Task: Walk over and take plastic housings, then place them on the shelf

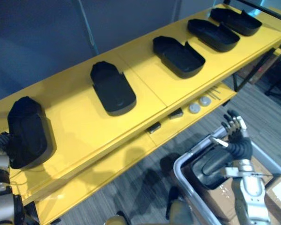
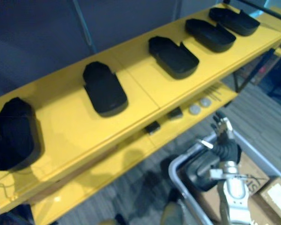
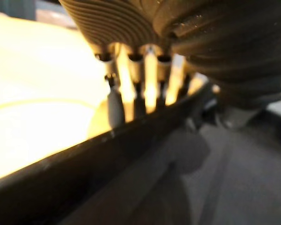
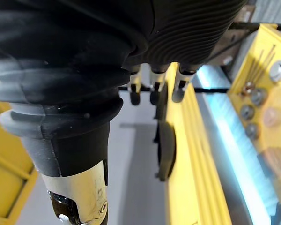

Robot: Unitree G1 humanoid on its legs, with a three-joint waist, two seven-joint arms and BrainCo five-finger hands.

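Your left hand (image 3: 131, 33) is at the leftmost housing (image 1: 29, 132), at the left end of the yellow shelf (image 1: 79, 122), but the housing's dark rim crosses the left wrist view and covers the far end of the hand, so you cannot tell whether it has a grip. In the head views that hand is cut off by the picture's edge. The housing itself rests on the top shelf board, hollow side up. A second hollow-side-up housing (image 1: 113, 89) lies well apart from it, and three hollow-side-up housings (image 1: 213, 34) follow toward the far end. Your right hand (image 1: 234, 129) hangs over a grey bin (image 1: 182, 173) beside the shelf, fingers loosely extended and holding nothing. A dark object (image 1: 207, 164) in the bin is hard to make out. Two silver discs (image 1: 199, 104) lie on the lower shelf board.
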